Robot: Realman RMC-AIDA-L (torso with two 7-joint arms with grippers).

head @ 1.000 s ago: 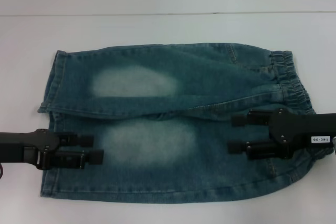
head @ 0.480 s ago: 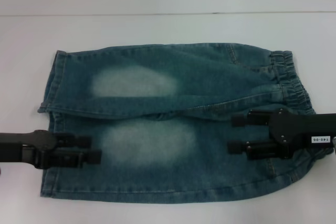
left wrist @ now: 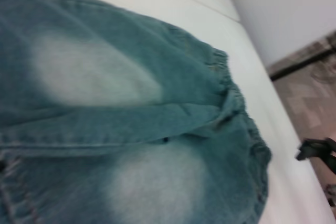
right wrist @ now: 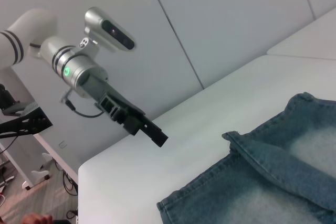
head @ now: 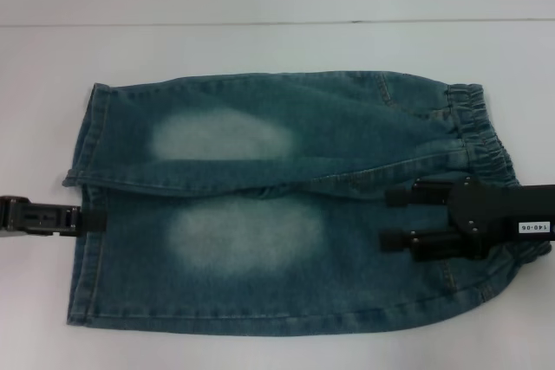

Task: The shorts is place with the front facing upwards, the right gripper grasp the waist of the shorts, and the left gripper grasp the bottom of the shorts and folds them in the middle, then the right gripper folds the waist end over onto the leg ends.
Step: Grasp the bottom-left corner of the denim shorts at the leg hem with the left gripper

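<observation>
The blue-green denim shorts (head: 286, 179) lie flat on the white table, front up, with pale thigh patches. The gathered waist (head: 486, 140) is at the right and the straight-hemmed leg ends (head: 87, 179) at the left. My right gripper (head: 386, 217), on the black labelled arm, is open over the lower half of the shorts just inside the waistband. My left gripper (head: 97, 218) reaches in from the left edge, its tip at the lower leg's hem. The right wrist view shows the left gripper (right wrist: 149, 129) in the air beyond the leg hems (right wrist: 236, 182). The waistband (left wrist: 236, 93) also appears in the left wrist view.
The white table (head: 277, 49) stretches behind the shorts to a pale wall. In the right wrist view the table's far edge (right wrist: 105, 166) drops to a floor with equipment stands. The left wrist view shows brown floor (left wrist: 310, 98) beyond the table's edge.
My left gripper has pulled back to the left, off the lower leg, until only its tip is at the hem. The right gripper and the shorts have hardly moved.
</observation>
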